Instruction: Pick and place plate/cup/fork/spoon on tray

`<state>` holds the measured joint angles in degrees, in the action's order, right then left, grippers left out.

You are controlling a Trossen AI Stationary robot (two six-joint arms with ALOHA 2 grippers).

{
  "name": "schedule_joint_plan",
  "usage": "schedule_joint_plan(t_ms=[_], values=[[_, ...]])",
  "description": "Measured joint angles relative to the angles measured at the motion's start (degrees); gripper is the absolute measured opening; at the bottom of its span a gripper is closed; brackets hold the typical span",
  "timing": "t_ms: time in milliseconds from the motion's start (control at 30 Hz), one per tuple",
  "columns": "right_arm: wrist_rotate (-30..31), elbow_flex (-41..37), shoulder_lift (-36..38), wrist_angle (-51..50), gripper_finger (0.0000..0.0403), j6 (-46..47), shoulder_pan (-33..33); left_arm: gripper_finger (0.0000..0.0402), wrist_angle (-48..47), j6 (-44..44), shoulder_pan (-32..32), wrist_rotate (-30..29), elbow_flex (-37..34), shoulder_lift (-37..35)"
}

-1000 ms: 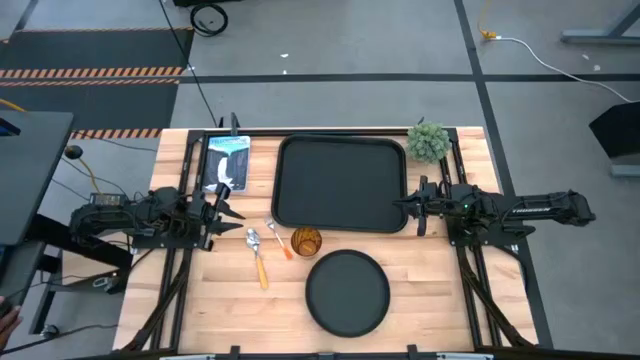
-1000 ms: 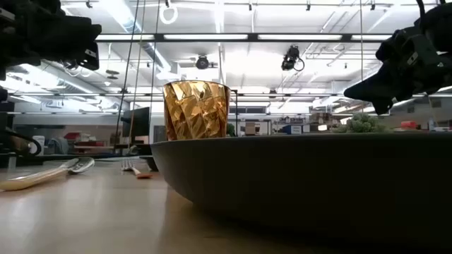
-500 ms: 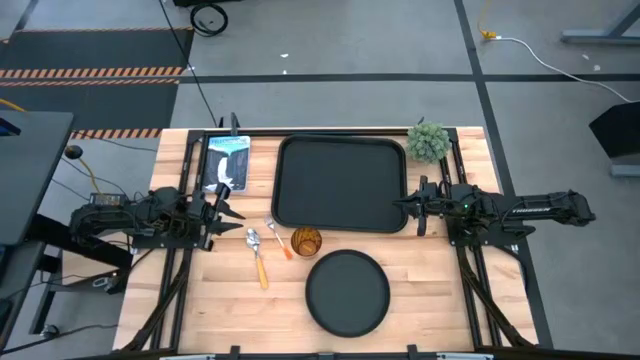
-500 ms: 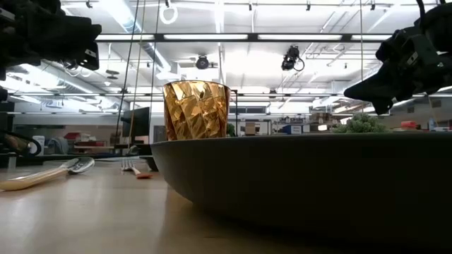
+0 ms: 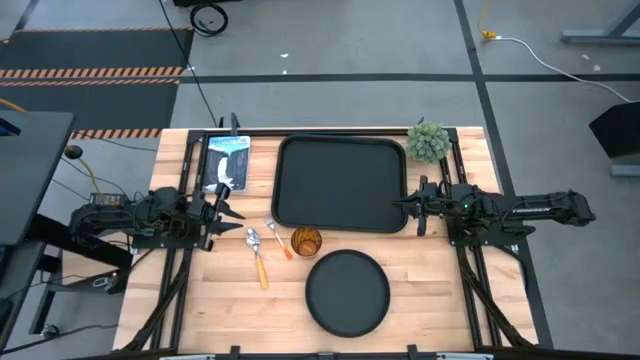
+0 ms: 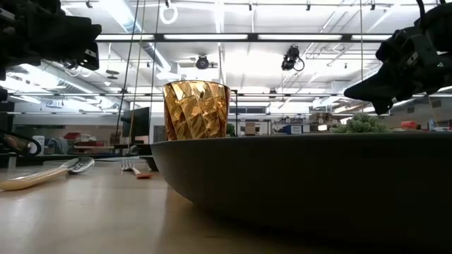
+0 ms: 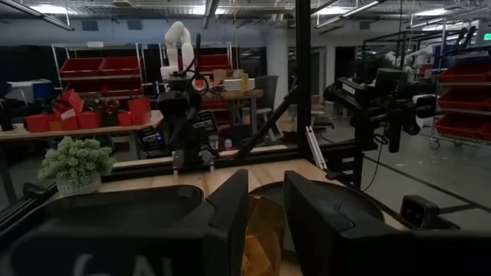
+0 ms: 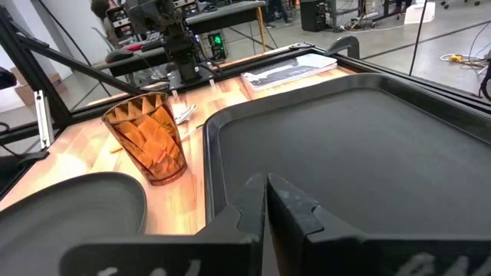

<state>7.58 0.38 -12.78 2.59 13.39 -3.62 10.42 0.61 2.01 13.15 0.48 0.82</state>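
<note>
Left gripper [image 5: 228,213] unmoved | right gripper [image 5: 408,206] unmoved | cup [image 5: 306,241] unmoved

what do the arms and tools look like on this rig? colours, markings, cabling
Both arms are dark, near-black, jointed, with boxy wrist sections. The left tool has two pointed black fingers and small white patches near its base. The right tool matches; its arm carries pale lettering along the forearm and a small green light by the wrist. Close up, the fingers are broad matte-black blocks. Loose cabling isn't clearly visible.
</note>
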Motion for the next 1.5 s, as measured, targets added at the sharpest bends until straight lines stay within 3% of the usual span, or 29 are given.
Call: schedule_joint_plan(t_ms=[400,600,800,1000,1233,1500], values=[[0.02,-0.01,-0.01,0.00,0.0023,0.00,0.00,0.0094,1.95,-0.97,-0.01,-0.22,0.00,0.00],[0.02,0.00,-0.02,0.00,0.0023,0.00,0.00,0.0094,9.06,-16.76,0.01,-2.23,0.00,0.01],[0.02,-0.01,0.01,0.03,0.0022,0.00,0.00,0.0094,11.90,-23.60,0.01,-6.53,0.01,1.62],[0.02,-0.02,-0.04,0.42,0.0023,0.00,0.00,0.0094,11.99,-29.94,0.01,-7.16,0.01,9.78],[0.01,-0.02,-0.06,0.42,0.0023,0.00,0.00,0.0101,12.65,-29.69,-0.92,-7.28,0.51,22.65],[0.01,-0.02,-0.06,0.39,0.0022,0.00,0.00,0.0177,12.61,-29.31,-6.61,-11.41,8.50,38.87]])
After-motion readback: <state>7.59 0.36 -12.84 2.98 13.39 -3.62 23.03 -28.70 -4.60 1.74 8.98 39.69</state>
